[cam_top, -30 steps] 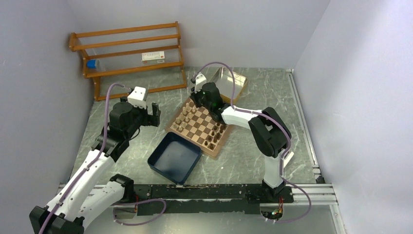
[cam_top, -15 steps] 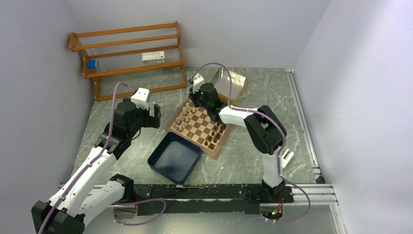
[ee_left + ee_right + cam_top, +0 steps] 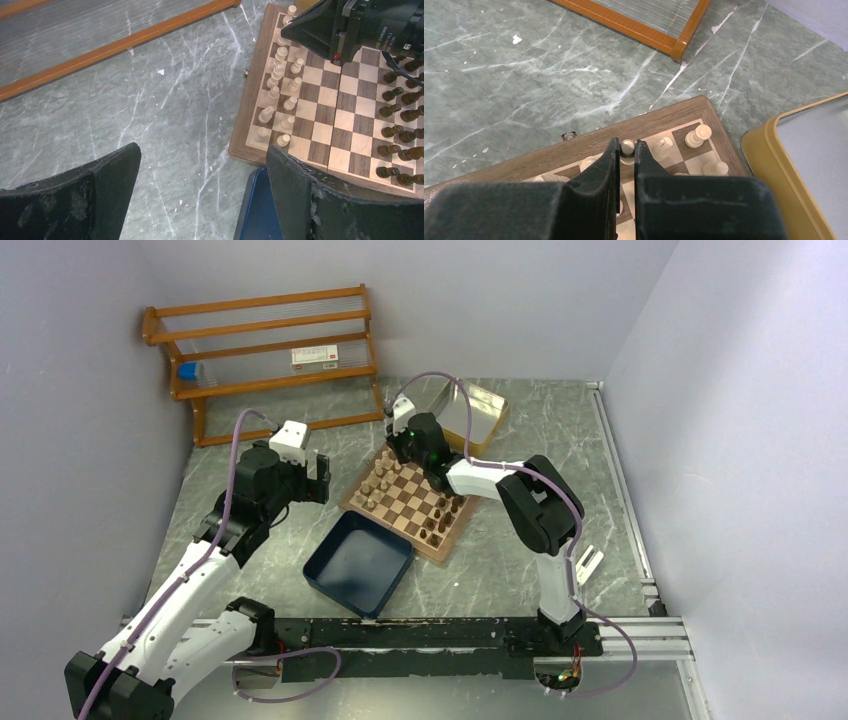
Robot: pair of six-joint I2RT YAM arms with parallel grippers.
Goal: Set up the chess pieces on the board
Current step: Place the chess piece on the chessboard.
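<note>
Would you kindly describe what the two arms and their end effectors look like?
The left arm and right arm have white links, black joints and a looping purple cable each. The left end effector and right end effector each have two broad matte black fingers.

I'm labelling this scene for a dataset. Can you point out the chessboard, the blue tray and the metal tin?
chessboard [image 3: 409,500], top view, bare middle squares.
blue tray [image 3: 358,565], top view, its bare floor.
metal tin [image 3: 485,404], top view, shiny inside.
</note>
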